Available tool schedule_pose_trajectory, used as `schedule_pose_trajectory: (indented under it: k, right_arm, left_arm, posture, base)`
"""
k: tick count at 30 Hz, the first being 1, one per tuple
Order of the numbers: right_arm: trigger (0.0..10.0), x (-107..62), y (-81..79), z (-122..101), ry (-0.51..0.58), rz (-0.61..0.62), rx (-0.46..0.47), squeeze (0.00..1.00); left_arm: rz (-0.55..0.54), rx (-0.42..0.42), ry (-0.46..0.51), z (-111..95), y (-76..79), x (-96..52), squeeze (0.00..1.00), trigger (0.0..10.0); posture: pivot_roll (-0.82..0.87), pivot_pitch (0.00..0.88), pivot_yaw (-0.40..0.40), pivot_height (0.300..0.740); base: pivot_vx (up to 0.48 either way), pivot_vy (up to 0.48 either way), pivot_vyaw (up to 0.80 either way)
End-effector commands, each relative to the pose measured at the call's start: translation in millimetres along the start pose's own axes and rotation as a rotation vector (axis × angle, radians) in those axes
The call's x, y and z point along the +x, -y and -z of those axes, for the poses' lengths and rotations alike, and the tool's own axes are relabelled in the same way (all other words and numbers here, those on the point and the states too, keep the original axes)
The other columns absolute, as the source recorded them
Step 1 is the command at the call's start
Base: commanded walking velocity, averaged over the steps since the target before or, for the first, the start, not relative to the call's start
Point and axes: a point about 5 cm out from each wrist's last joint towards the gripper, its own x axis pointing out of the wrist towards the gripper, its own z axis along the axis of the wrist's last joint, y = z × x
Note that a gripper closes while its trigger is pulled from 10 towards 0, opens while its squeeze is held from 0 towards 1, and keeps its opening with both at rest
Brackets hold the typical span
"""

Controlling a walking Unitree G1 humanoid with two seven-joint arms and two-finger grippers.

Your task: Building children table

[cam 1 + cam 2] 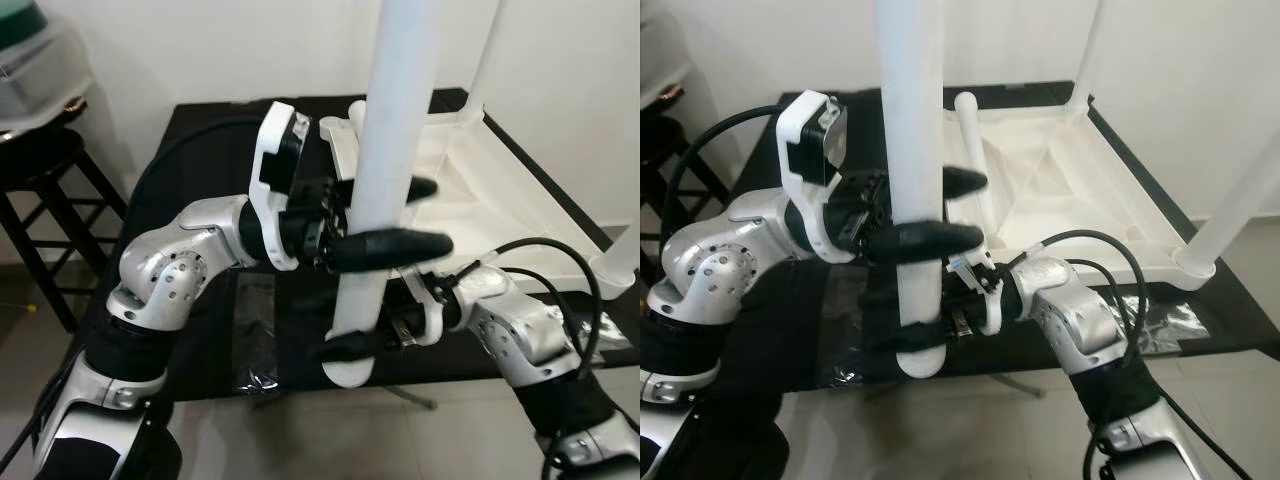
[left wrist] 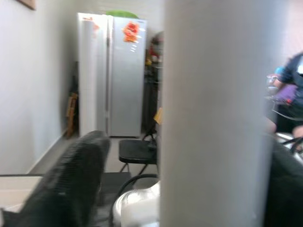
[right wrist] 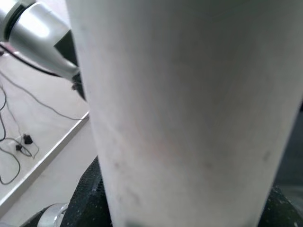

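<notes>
Centrally: jaws of left gripper [image 1: 385,215] open around, and of right gripper [image 1: 350,345] clamped on, upright white table leg [image 1: 385,180], left above right, near front edge of black bench [image 1: 200,130]. Behind: upturned white tabletop [image 1: 500,190] on bench, legs fitted at right corners; black stool [image 1: 40,165] at robot's left.

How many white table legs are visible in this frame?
4. One leg is clamped by the right gripper, with the left gripper open around it; one lying leg rests on the upturned tabletop; two stand attached at its far corner and right corner. Others may be hidden.
</notes>
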Motion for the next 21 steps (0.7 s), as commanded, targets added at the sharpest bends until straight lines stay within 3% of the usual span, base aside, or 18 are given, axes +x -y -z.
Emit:
schedule_pose_trajectory:
  k: [1, 2, 3, 5, 7, 8, 10, 12, 13, 14, 15, 17, 21]
  right_arm:
    - [0.0, -13.5, 4.9, -9, 0.015, 0.058, -0.026, 0.00]
    - [0.0, -17.2, 6.2, -12, 0.018, 0.073, -0.030, 0.00]
    - [0.0, -24.4, 12.8, -17, 0.018, 0.131, -0.056, 0.00]
    - [0.0, -24.4, 12.8, -17, 0.018, 0.131, -0.056, 0.00]
    - [0.0, -35.3, 25.4, -26, 0.028, 0.238, -0.105, 0.00]
    - [0.0, -35.3, 25.4, -26, 0.028, 0.238, -0.105, 0.00]
    - [0.0, -39.9, 34.5, -35, 0.061, 0.324, -0.144, 0.00]
    - [0.0, -39.9, 34.5, -35, 0.061, 0.324, -0.144, 0.00]
    - [8.2, -39.7, 41.9, -40, 0.095, 0.399, -0.158, 0.00]
    - [10.0, -36.3, 45.6, -41, 0.126, 0.449, -0.157, 0.00]
    - [10.0, -36.3, 45.6, -41, 0.126, 0.449, -0.157, 0.00]
    - [10.0, -30.0, 47.5, -37, 0.141, 0.492, -0.152, 0.00]
    - [10.0, -19.3, 44.5, -30, 0.110, 0.506, -0.139, 0.00]
  left_arm:
    - [-0.094, 0.019, -0.008, -4, -6.2, -19.6, 1.00, 10.0]
    - [-0.119, 0.026, -0.012, -6, -7.2, -24.7, 1.00, 10.0]
    - [-0.227, 0.052, -0.019, -7, -12.7, -40.1, 1.00, 10.0]
    - [-0.227, 0.052, -0.019, -7, -12.7, -40.1, 1.00, 10.0]
    - [-0.460, 0.112, -0.045, -7, -23.2, -70.2, 1.00, 10.0]
    - [-0.460, 0.112, -0.045, -7, -23.2, -70.2, 1.00, 10.0]
    - [-0.654, 0.142, -0.052, -1, -27.5, -91.9, 1.00, 10.0]
    - [-0.654, 0.142, -0.052, -1, -27.5, -91.9, 1.00, 10.0]
    - [-0.805, 0.141, -0.046, 10, -24.9, -106.1, 0.00, 10.0]
    - [-0.935, 0.128, -0.052, 26, -15.9, -117.6, 0.00, 10.0]
    - [-0.935, 0.128, -0.052, 26, -15.9, -117.6, 0.00, 10.0]
    - [-1.075, 0.098, -0.066, 46, -1.2, -128.3, 0.00, 10.0]
    - [-1.125, 0.052, -0.064, 58, 13.8, -130.2, 0.00, 10.0]
  posture:
    - [-0.04, 0.288, 0.011, 0.740]
    - [-0.04, 0.288, 0.011, 0.740]
    - [-0.03, 0.310, 0.007, 0.740]
    - [-0.03, 0.310, 0.007, 0.740]
    - [-0.03, 0.319, 0.005, 0.740]
    - [-0.03, 0.319, 0.005, 0.740]
    - [-0.02, 0.330, -0.002, 0.740]
    - [-0.02, 0.330, -0.002, 0.740]
    - [-0.02, 0.332, -0.008, 0.740]
    - [-0.02, 0.327, -0.010, 0.740]
    - [-0.02, 0.327, -0.010, 0.740]
    - [-0.01, 0.325, -0.012, 0.740]
    - [-0.01, 0.303, -0.016, 0.740]
  base:
    - [0.000, 0.000, 0.00]
    - [0.000, 0.000, 0.00]
    - [0.000, 0.000, 0.00]
    - [0.000, 0.000, 0.00]
    - [0.000, 0.000, 0.00]
    - [0.000, 0.000, 0.00]
    - [0.000, 0.000, 0.00]
    - [0.000, 0.000, 0.00]
    - [0.000, 0.000, 0.00]
    - [0.000, 0.000, 0.00]
    - [0.000, 0.000, 0.00]
    - [0.000, 0.000, 0.00]
    - [0.000, 0.000, 0.00]
